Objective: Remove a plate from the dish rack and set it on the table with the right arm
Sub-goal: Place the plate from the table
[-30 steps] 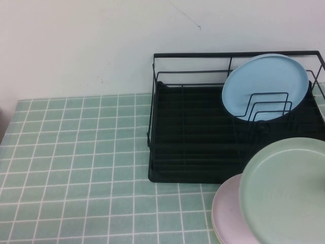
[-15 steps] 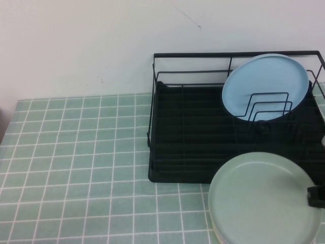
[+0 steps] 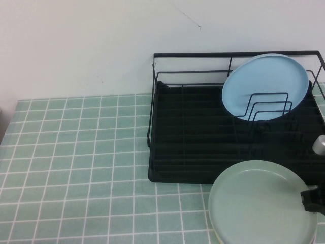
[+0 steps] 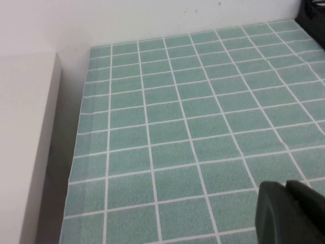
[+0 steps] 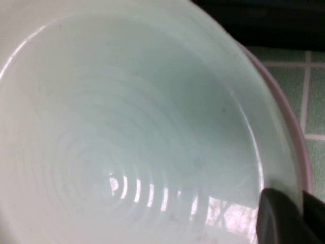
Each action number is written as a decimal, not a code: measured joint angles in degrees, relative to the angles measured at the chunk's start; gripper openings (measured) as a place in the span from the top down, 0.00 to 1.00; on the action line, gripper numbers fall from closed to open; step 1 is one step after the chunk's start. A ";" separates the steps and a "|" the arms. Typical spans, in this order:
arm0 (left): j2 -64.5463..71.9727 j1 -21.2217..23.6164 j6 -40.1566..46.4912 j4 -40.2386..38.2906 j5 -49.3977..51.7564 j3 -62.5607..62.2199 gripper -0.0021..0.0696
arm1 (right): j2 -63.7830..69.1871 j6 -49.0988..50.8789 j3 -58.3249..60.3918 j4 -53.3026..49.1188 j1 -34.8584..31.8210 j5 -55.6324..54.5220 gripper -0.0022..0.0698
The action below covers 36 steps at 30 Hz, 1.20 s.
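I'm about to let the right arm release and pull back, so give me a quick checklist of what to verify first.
1. Round pale mint-green plate out of the black wire dish rack: ok.
2. Plate lying flat: not yet, still a little raised and tilted over a pale pink plate, not directly on the checked mint cloth table.
3. Right pincer at the plate's right rim: ok; grip cannot tell.
4. Light blue plate upright in rack: ok.
5. Left pincer parked over cloth: ok.
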 joint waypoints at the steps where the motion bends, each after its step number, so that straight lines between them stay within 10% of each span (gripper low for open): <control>1: 0.00 0.00 0.00 0.00 0.00 0.00 0.98 | 0.10 0.00 0.00 0.00 0.00 0.00 0.96; 13: 0.00 0.00 0.00 0.00 0.00 0.00 0.98 | 1.74 0.00 0.00 -1.95 0.00 -1.32 0.93; 21: 0.00 0.00 0.00 0.00 0.00 0.00 0.98 | 1.64 1.33 0.00 -2.42 0.00 -1.45 0.54; 26: 0.00 0.00 0.00 0.00 0.00 0.00 0.98 | -2.87 3.53 0.00 -5.11 0.00 -0.21 0.47; 31: 0.00 0.00 0.00 0.00 0.00 0.00 0.98 | -13.34 3.67 0.00 -6.83 0.00 5.03 0.53; 36: 0.00 0.00 0.00 0.00 0.00 0.00 0.98 | -23.68 1.22 0.00 -7.75 0.00 11.22 0.86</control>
